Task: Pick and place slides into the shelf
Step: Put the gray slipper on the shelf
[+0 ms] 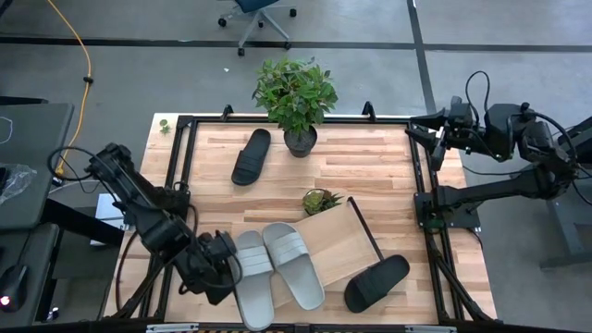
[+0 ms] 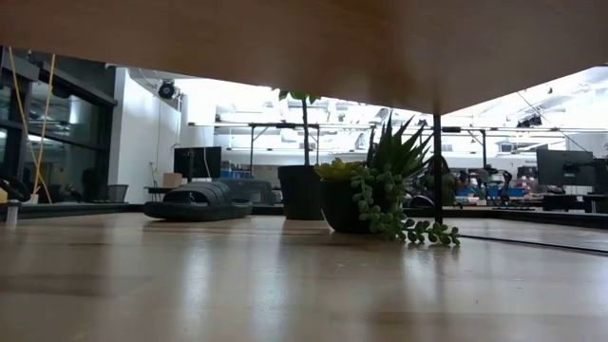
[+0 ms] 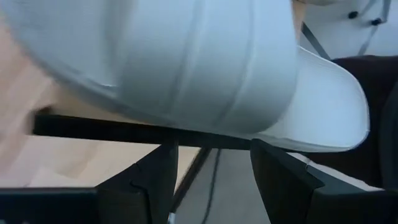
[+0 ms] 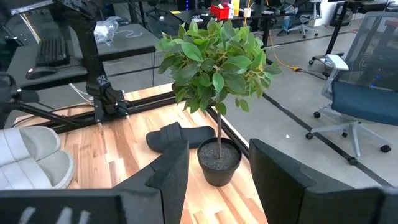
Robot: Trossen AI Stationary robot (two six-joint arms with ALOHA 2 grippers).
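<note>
Two light grey slides [image 1: 252,277] [image 1: 292,265] lie side by side at the table's near edge. The right one's toe end rests on the shelf [image 1: 338,242], a light-wood tray lying askew. One black slide [image 1: 376,282] lies at the shelf's near right corner. The other black slide [image 1: 251,155] [image 2: 198,202] [image 4: 177,135] lies far left by the potted plant. My left gripper [image 1: 225,268] [image 3: 211,168] is open, right beside the left grey slide [image 3: 205,62], which fills its wrist view above a thin dark bar [image 3: 99,130]. My right gripper [image 1: 416,126] [image 4: 214,168] is open and waits above the far right corner. My left gripper's open fingertips [image 3: 166,152] stand just short of the left grey slide's side, pointing steeply down from the table's left. I cannot tell whether they touch it. The slide lies flat.
A tall potted plant [image 1: 296,97] [image 4: 214,74] stands at the far edge. A small succulent pot [image 1: 320,201] [image 2: 375,199] stands at the shelf's far corner. The table has a black metal frame [image 1: 421,199]. Bare wood lies between the far black slide and the shelf.
</note>
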